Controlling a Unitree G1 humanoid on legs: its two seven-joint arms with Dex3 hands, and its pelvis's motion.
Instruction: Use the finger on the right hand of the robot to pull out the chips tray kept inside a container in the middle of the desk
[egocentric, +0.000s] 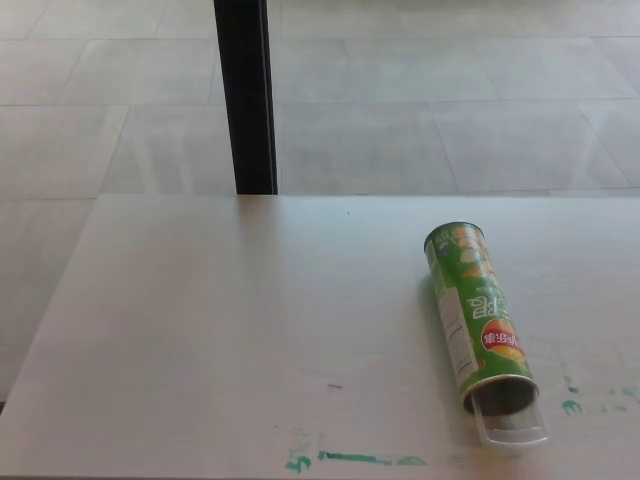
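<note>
— Nearest us, along the front edge of the desk, do you see those green smears? Paint or marker, I'd guess. A few more specks sit off to the right.

— I see them. And just above, one clear plastic chips tray, poking a little way out of the open mouth of the can.

— Right. One green chips can, lying on its side, right of the desk's middle, mouth toward us, closed end pointing away and a bit left. The tray's lip rests on the desk, most of it apparently inside the can.

— So which step are we at?

— The very start, I'd say. Neither robot hand is in sight, so I can't tell you how the fingers are set, spread or closed.

— What does the next move want, then?

— To my eye, the right hand has to come in from the right, low, and hook one finger over that tray lip, then draw it toward the front edge. The can may roll or slide along with it; nothing braces it.

— Anything further back?

— One black post standing past the far edge, and pale floor tiles beyond.
</note>
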